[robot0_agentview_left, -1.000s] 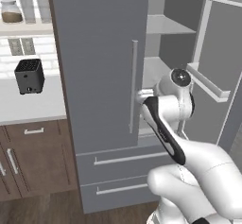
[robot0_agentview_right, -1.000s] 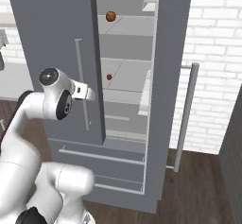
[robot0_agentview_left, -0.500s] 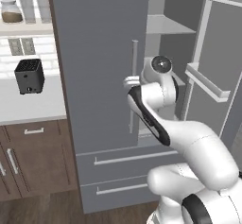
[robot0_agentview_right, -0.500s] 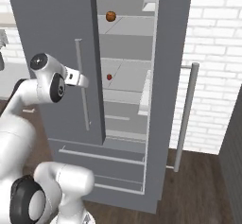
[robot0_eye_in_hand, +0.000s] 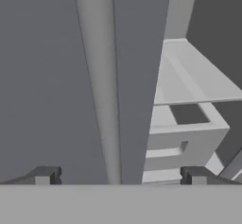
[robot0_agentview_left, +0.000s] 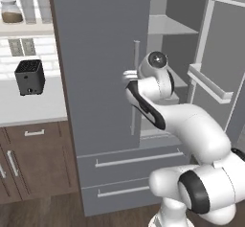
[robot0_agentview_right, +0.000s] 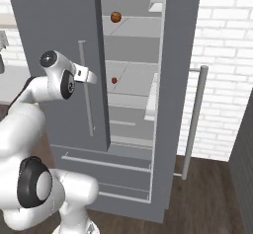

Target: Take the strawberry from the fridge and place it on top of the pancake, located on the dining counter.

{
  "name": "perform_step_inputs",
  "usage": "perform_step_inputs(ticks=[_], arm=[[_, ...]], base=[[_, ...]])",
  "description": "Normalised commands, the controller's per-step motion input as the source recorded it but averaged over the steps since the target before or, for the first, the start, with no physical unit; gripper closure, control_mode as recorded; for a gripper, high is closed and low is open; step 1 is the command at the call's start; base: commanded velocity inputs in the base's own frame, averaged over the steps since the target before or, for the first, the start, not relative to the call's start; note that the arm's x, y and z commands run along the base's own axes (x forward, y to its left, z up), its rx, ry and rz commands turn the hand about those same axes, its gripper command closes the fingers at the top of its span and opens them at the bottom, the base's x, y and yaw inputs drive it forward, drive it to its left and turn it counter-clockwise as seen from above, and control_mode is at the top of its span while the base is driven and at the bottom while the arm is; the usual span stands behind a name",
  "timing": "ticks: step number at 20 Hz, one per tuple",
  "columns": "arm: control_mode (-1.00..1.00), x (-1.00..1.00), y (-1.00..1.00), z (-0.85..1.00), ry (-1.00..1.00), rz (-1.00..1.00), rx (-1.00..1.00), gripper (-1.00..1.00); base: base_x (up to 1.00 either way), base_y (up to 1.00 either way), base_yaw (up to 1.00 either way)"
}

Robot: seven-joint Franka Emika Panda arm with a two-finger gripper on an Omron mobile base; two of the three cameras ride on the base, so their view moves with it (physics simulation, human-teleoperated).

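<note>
The arm bends up from the base, elbow raised, wrist turned forward. The gripper (robot0_eye_in_hand: 118,176) points ahead at chest height, its jaws spread wide with the fridge's door handle between the fingertips (robot0_eye_in_hand: 46,175).

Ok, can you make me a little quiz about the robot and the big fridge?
1. True or false: the right door of the fridge is swung open.
2. Which is on the higher shelf: A) the strawberry or B) the orange-brown ball?
3. What long silver thing stands between the open gripper fingertips in the hand view?

Key: 1 true. 2 B. 3 the left door's handle.
</note>
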Motion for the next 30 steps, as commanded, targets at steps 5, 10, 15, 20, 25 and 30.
perform_step_inputs(ticks=[5, 10, 15, 20, 25, 30], arm=[[-1.0, 0.56, 0.02, 0.0, -0.01, 0.0, 0.0, -1.0], [-1.0, 0.41, 0.05, -0.12, -0.12, 0.0, 0.0, -1.0], [-1.0, 0.36, 0.06, -0.12, -0.15, 0.01, 0.0, -1.0], [-1.0, 0.23, 0.04, -0.02, -0.02, 0.01, 0.0, 1.0], [-1.0, -0.28, 0.1, 0.0, -0.01, -0.02, 0.0, 1.0], [-1.0, -0.75, 0.2, 0.0, 0.0, -0.12, -0.02, 1.0]], base=[[0.0, 0.0, 0.0], [0.0, 0.0, 0.0], [0.0, 0.0, 0.0], [0.0, 0.0, 0.0], [0.0, 0.0, 0.0], [0.0, 0.0, 0.0]])
